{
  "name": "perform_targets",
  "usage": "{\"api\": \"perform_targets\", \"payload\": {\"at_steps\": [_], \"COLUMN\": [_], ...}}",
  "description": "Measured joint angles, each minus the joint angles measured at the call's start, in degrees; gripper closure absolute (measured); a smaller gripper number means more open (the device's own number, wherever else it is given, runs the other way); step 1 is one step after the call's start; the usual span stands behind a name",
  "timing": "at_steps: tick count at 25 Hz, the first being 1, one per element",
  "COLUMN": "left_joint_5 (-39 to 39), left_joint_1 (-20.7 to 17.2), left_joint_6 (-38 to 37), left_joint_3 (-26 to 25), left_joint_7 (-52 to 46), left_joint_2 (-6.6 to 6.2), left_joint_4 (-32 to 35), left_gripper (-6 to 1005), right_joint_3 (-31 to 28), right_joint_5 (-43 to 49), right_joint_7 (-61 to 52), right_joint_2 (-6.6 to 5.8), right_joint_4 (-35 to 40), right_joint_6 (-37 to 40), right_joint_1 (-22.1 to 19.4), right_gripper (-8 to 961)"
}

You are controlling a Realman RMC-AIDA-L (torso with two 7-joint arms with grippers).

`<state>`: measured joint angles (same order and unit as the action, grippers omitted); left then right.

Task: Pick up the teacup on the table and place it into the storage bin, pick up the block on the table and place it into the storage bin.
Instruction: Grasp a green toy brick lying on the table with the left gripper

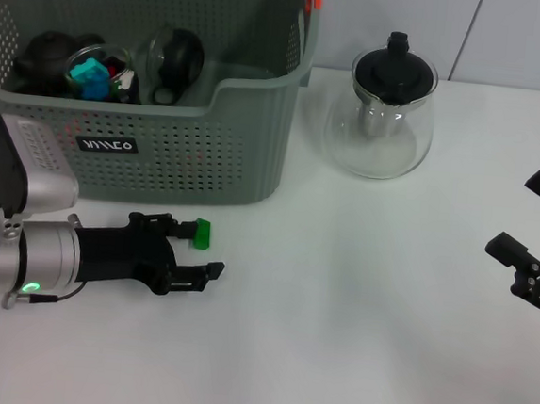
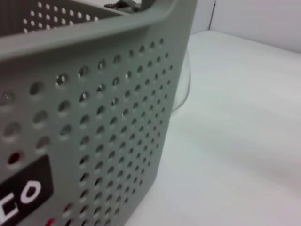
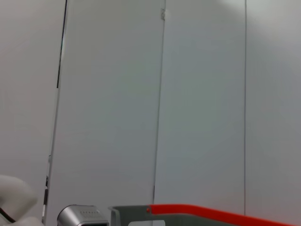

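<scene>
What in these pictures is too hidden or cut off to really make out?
- Head view: the green block is partly behind the left gripper; whether the fingers touch it cannot be told.
- Head view: the things inside the storage bin are half hidden by its front wall.
- Head view: the right gripper is cut off by the picture's edge.
- Left wrist view: only the bin's perforated wall, no fingers or block.
- Right wrist view: mostly wall; the table is out of view.

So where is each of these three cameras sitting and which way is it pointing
Head view: looks forward and down at the table, storage bin, glass teapot and green block; shows left gripper by the block, right gripper idle at the right edge.
Left wrist view: faces the bin's perforated wall up close; no gripper shows.
Right wrist view: faces the wall, with the bin's rim just in view.
All three views show the bin.
</scene>
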<state>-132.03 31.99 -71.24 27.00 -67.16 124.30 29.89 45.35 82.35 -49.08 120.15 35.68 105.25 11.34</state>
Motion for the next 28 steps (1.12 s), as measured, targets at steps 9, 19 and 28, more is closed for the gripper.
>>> {"api": "perform_targets", "payload": {"at_steps": [9, 19, 28], "left_joint_5": [1.8, 4.2, 4.4], "left_joint_1": [-0.1, 0.7, 1.9], "left_joint_6": [2.9, 4.3, 7.5], "left_joint_3": [-0.3, 0.1, 1.5], "left_joint_7": [0.2, 4.9, 5.9], "left_joint_2": [0.15, 0.20, 0.15], "left_joint_4": [-0.3, -2.2, -4.1], "left_gripper": [330, 331, 332], "right_joint_3": [-0.3, -1.0, -1.6], "right_joint_5": [0.0, 0.0, 0.0], "right_joint_7": [0.0, 0.1, 0.1], "right_joint_2": [0.02, 0.00, 0.00], "right_joint_4": [-0.1, -0.8, -0.9], "right_joint_6": [0.7, 1.5, 2.0], "right_joint_1": [-0.5, -0.5, -0.5], "right_gripper": [159, 160, 160]}}
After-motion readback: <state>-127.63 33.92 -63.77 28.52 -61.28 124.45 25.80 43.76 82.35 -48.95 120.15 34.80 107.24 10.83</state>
